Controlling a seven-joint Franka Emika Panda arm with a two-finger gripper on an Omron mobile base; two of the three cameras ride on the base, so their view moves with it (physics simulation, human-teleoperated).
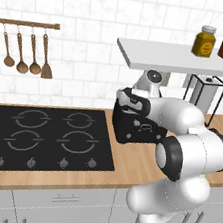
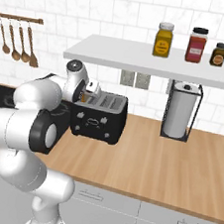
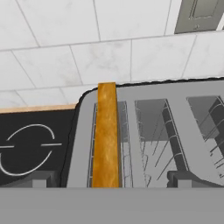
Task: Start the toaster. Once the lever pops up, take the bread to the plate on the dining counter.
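Hand view looks down into black boxy multi-slot toaster (image 3: 148, 131) with grey top: thin tan-brown crusted bread slice (image 3: 106, 135) stands upright in the slot nearest the black stovetop (image 3: 30, 144), other slots bare wire. Sits on wood-topped wall counter (image 2: 167, 161) beside stovetop. No readable writing on toaster's light front controls or shelf jars (image 2: 163, 39). White two-finger gripper (image 3: 113, 178) spread wide above bread, holding nothing, tips either side.

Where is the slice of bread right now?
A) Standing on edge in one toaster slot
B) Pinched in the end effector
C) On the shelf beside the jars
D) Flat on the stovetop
A: in the hand view the bread stands on edge in the toaster slot nearest the stove, while the neighbouring slot shows bare wire guides.
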